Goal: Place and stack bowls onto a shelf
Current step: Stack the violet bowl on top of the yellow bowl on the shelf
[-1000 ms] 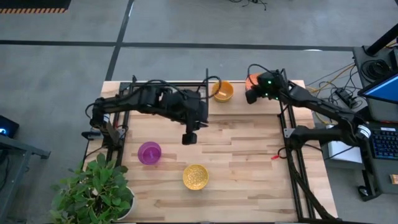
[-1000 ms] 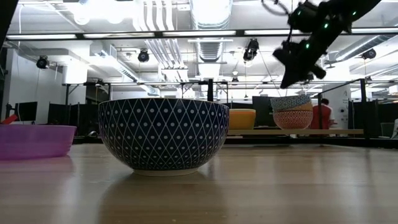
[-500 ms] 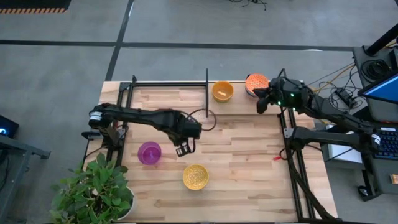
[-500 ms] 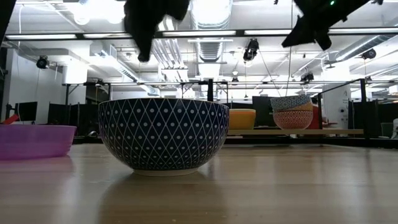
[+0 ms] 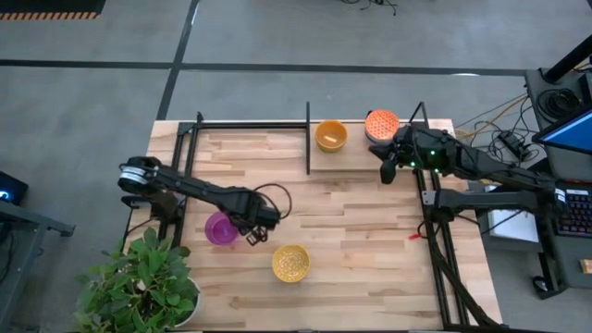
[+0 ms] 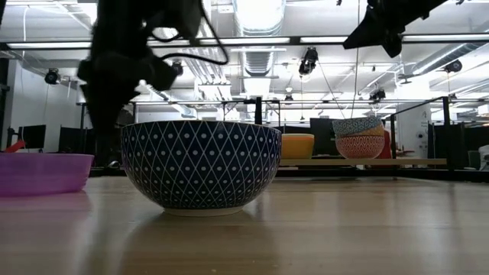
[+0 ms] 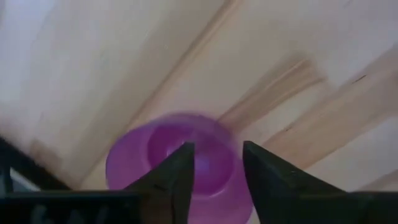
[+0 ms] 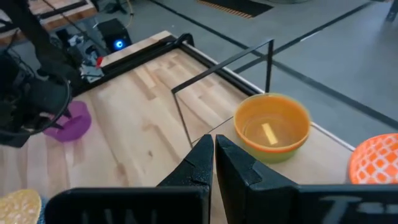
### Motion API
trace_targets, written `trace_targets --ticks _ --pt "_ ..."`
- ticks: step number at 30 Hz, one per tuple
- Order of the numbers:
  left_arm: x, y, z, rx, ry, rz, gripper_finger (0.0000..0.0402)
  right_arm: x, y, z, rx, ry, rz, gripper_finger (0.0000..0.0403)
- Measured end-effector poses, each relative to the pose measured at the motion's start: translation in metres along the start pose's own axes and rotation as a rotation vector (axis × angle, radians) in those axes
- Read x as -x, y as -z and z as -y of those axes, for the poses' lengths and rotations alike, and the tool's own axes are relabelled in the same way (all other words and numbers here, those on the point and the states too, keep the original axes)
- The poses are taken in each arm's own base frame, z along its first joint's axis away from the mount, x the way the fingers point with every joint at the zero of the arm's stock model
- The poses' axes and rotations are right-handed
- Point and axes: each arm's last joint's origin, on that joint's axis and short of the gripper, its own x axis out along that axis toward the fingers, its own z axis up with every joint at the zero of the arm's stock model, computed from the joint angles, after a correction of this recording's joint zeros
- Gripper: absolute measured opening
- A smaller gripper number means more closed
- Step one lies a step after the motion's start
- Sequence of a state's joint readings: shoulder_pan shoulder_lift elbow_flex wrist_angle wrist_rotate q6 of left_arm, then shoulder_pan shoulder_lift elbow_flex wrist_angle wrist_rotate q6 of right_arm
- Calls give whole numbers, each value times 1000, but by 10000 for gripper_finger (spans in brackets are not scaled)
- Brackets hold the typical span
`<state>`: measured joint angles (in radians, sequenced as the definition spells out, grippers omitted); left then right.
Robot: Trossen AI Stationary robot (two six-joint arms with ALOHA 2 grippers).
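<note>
Blue-and-white patterned bowl [image 6: 201,166] fills my low view, upright and mouth-up on the table, yet my overhead view shows its yellow patterned inside. Just behind, I see the purple bowl [image 5: 221,227] sitting mouth-up with my left gripper [image 5: 251,236] beside its rim, jaws parted. Farthest back, my right gripper [image 5: 386,173], jaws pinched together on nothing, hovers by the shelf [image 5: 344,161] carrying the yellow bowl [image 5: 330,135].
</note>
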<state>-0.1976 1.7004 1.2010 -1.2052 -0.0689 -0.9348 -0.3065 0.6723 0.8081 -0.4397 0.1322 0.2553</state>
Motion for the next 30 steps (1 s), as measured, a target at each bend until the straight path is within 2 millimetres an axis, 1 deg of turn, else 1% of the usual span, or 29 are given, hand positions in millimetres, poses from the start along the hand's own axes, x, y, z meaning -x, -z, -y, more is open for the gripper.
trace_targets --ticks 3,6,10,13,16,22,30 --pt "-5 13 -5 33 -16 -6 140 -4 1 -3 -1 -10 -16 9" --pt "-8 23 -5 53 -16 0 150 -7 2 -5 4 -17 -28 9" --pt "-18 28 2 53 32 16 149 -9 3 -6 4 -22 -32 9" --pt "-25 28 7 48 56 12 143 -9 3 -7 1 -24 -34 9" --pt "-28 27 9 39 55 15 134 -9 3 -7 0 -29 -35 9" --pt "-34 25 12 10 32 14 98 -8 4 -11 6 -51 -40 9" --pt "-39 24 14 -18 16 5 10 -7 7 -17 22 -81 -54 9"
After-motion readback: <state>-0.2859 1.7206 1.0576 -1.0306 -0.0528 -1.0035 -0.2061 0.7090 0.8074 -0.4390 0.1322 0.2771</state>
